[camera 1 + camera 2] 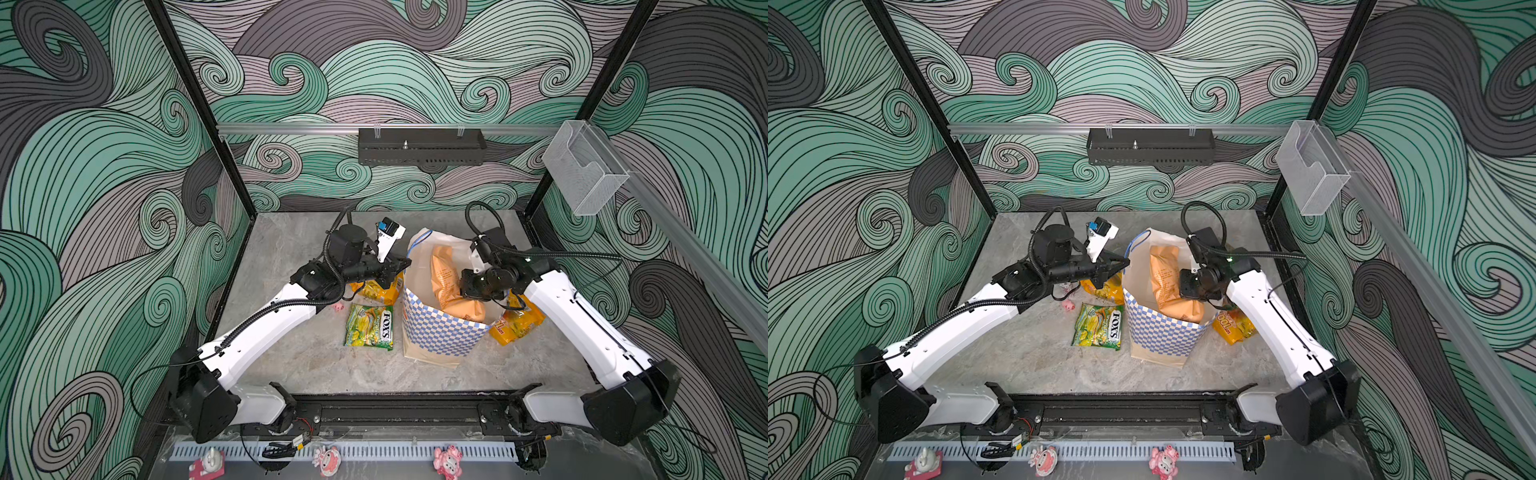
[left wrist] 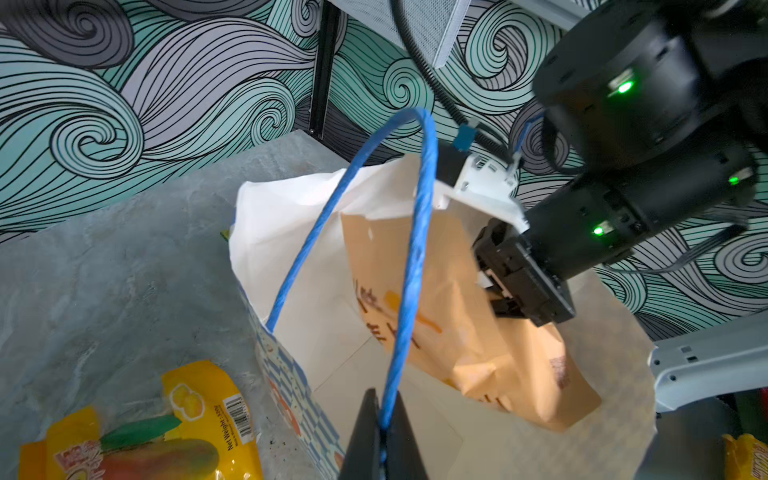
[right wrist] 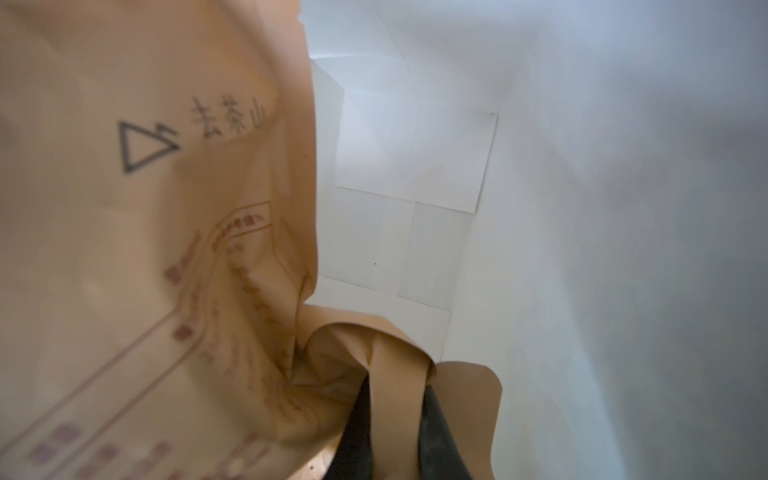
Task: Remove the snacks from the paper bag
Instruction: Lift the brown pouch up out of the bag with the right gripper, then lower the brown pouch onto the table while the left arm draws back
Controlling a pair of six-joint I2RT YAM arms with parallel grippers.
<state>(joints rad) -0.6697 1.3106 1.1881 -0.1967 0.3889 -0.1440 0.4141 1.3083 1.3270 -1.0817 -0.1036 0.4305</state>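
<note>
The paper bag (image 1: 440, 332) (image 1: 1158, 336) stands upright on the grey table (image 1: 291, 257) with its mouth open. At the bag's left rim, the left gripper (image 2: 380, 419) is pressed together on the blue cord handle (image 2: 419, 232), whose loop arches up above the rim. The right gripper (image 3: 397, 386) reaches into the mouth from the right and pinches a fold of the tan packet (image 3: 145, 249) (image 1: 446, 282), which stands on end inside the bag. A green packet (image 1: 370, 326) lies flat just left of the bag. A yellow packet (image 1: 378, 291) lies below the left gripper, and a second yellow packet (image 1: 515, 324) lies beside the bag's right side.
</note>
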